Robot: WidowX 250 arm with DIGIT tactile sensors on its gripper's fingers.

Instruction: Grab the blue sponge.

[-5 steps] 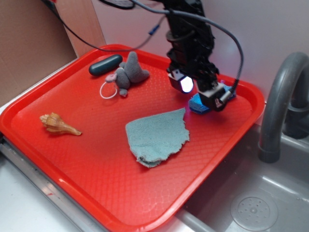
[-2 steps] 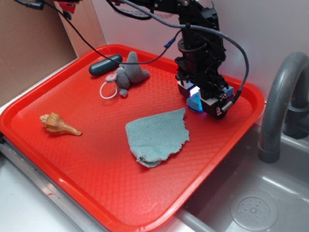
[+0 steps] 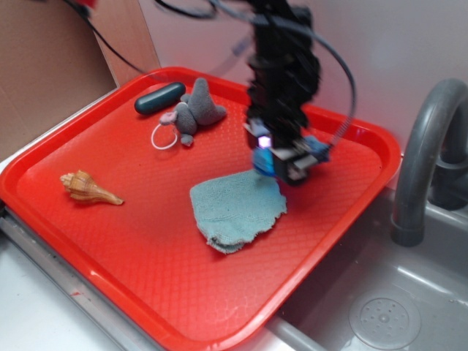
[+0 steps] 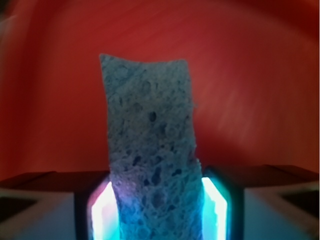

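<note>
The blue sponge [image 4: 150, 145] fills the middle of the wrist view, porous and periwinkle, squeezed between my gripper's [image 4: 157, 210] two glowing pads [image 4: 102, 210]. It sticks out past the fingertips over the red tray [image 4: 260, 90]. In the exterior view my gripper [image 3: 281, 162] is blurred with motion and hangs just above the tray near the far corner of the grey-blue rag [image 3: 238, 206]. Blue sponge [image 3: 316, 146] shows between the fingers and sticks out at the right there.
On the red tray [image 3: 131, 241] lie a seashell [image 3: 88, 187] at the left, a grey plush toy [image 3: 196, 108] with a white ring, and a dark oblong object [image 3: 159, 97] at the back. A grey faucet [image 3: 424, 146] and sink [image 3: 380, 307] stand to the right.
The gripper has shut on the sponge and moved left toward the rag's corner, carrying the sponge off its spot near the tray's back right edge.
</note>
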